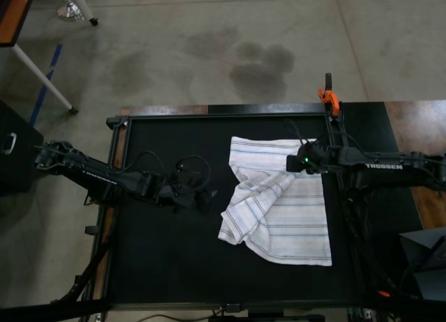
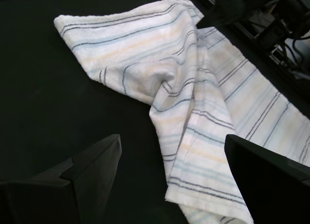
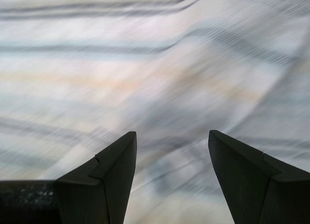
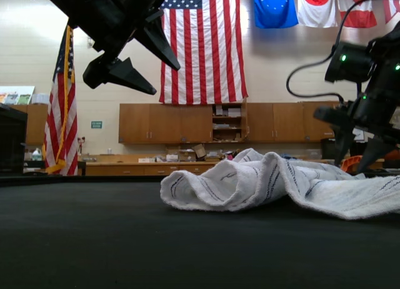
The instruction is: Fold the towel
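Lying on a black table top [image 1: 160, 266], partly folded and rumpled: the towel [image 1: 286, 210], white with fine grey, dark and pale coloured stripes, one flap turned over toward the middle, a raised wrinkled fold along one edge in the exterior view. Behind the table in that view, hung on a pale wall: a large United States flag [image 4: 203, 45], beside further flags in part cut off at the frame edge; below, wooden cabinets [image 4: 187, 123]. Reaching in from the top view's right: right arm, white lettering "TROSSEN" [image 1: 383, 166] legible on its link. Right gripper [image 3: 172, 156] low over the towel's upper portion, jaws spread apart, only striped cloth visible between them, nothing pinched. Left gripper [image 2: 172, 161] raised clear of the table, jaws wide apart and empty, the towel's turned-over flap ahead of and partly between them. Fastened at the table's far rim: an orange clamp [image 1: 329, 97].
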